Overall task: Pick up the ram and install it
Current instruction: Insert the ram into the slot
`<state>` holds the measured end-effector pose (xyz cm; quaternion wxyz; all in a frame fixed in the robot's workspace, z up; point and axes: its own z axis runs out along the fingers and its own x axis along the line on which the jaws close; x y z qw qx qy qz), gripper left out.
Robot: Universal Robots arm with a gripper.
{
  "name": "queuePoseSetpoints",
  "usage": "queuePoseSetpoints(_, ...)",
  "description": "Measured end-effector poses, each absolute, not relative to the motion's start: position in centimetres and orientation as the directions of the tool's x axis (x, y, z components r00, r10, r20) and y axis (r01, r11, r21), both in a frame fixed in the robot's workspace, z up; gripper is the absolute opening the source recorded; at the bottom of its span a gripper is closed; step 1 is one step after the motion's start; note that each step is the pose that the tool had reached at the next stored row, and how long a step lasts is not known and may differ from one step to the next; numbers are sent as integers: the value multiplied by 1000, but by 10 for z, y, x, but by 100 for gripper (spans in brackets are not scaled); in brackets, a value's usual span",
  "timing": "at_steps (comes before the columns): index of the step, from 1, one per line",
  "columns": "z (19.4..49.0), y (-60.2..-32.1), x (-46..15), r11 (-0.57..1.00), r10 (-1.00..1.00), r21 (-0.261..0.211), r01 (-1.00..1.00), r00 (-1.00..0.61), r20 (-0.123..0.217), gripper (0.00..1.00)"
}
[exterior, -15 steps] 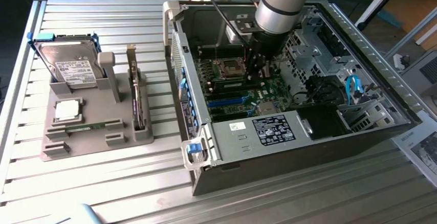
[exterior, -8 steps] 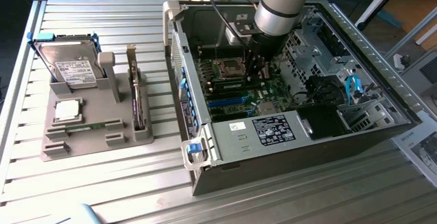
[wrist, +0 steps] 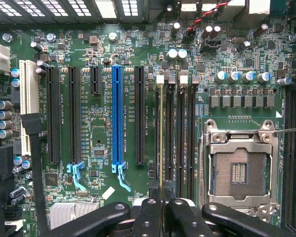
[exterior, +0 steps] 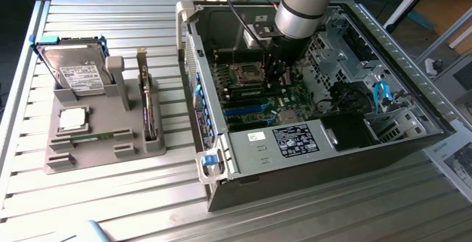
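Note:
The ram [wrist: 161, 138] appears edge-on in the wrist view as a thin stick with a yellowish edge, standing along the outermost of several black memory slots [wrist: 180, 133] beside the empty processor socket [wrist: 239, 170]. My gripper [wrist: 162, 205] is shut on the ram, with a black finger [wrist: 148, 219] pressed against each side of one end. In the exterior view the gripper [exterior: 274, 79] reaches down into the open computer case [exterior: 221, 175], over the green motherboard [exterior: 295, 95]. Whether the stick sits fully down in its slot I cannot tell.
A grey fixture [exterior: 66, 162] on the exterior view's left carries a hard drive [exterior: 74, 70], a silver-topped processor chip [exterior: 72, 119] and an upright expansion card [exterior: 147, 109]. Inside the case are blue and black card slots [wrist: 117, 113], cables [exterior: 379, 95] and a metal drive cage [exterior: 332, 43].

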<state>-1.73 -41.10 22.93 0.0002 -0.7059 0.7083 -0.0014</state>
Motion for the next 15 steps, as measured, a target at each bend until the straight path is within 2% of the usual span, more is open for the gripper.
queuePoseSetpoints(1, 229, -411, -17, 3, -1000, -2, -1000, -3, 2, 13)
queuePoseSetpoints(2, 229, -411, -17, 3, -1000, -2, -1000, -3, 2, 19)
queuePoseSetpoints(8, 231, -411, -17, 3, -1000, -2, -1000, -3, 2, 19)
queuePoseSetpoints(15, 247, -411, -17, 3, -1000, -2, -1000, -3, 3, 19)
